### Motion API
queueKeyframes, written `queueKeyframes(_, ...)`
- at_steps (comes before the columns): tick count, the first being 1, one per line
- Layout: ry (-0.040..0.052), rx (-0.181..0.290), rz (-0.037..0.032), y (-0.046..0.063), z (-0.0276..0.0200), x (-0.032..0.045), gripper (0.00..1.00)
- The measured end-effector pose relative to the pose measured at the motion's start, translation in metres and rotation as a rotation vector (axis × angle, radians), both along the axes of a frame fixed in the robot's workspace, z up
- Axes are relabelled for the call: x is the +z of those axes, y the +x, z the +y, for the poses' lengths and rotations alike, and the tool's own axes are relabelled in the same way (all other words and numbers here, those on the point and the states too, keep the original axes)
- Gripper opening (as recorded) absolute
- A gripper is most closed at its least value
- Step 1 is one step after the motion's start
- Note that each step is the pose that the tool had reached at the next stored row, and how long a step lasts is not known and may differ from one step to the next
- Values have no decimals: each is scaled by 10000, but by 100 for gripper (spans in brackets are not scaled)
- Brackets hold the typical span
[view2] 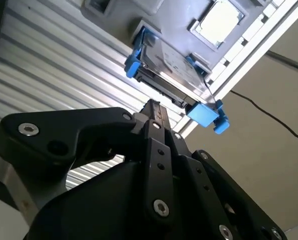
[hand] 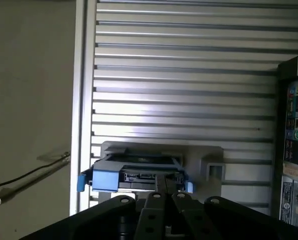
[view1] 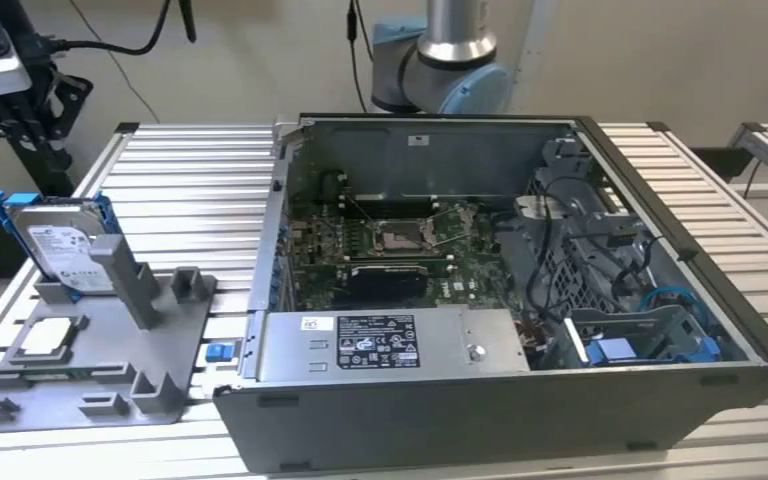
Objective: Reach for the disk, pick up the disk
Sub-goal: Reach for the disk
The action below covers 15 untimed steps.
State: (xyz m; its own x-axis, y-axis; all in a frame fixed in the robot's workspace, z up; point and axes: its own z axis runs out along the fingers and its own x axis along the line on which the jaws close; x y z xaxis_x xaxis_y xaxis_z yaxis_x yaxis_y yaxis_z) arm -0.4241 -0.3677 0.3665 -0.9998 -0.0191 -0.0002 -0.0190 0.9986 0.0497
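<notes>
The disk (view1: pixel 61 242), silver-grey with a white label and a bright blue frame, stands on edge in a grey fixture (view1: pixel 104 385) at the exterior view's left. My black gripper (view1: pixel 37 150) hangs just above it, apart from it. In the first wrist view the disk (hand: pixel 138 174) shows edge-on right beyond my gripper (hand: pixel 163 184). In the second wrist view my gripper (view2: pixel 151 106) points at the disk's (view2: pixel 164 67) top edge. The fingers are shut, with nothing between them.
An open computer case (view1: pixel 357 440) fills the middle and right of the slatted table (view1: pixel 184 190). The fixture also holds a small square processor chip (view1: pixel 48 335) (view2: pixel 218 21). A small blue bracket (view1: pixel 219 351) lies beside the case. A black cable (hand: pixel 28 175) runs past the table edge.
</notes>
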Motion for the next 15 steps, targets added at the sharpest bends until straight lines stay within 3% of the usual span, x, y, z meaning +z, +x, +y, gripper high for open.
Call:
queueKeyframes(8, -1, 1, 2, -274, 16, -5, 0)
queueKeyframes(12, 0, 1, 0, -308, -41, -14, 0)
queueKeyframes(15, 0, 1, 0, -344, -137, -22, 0)
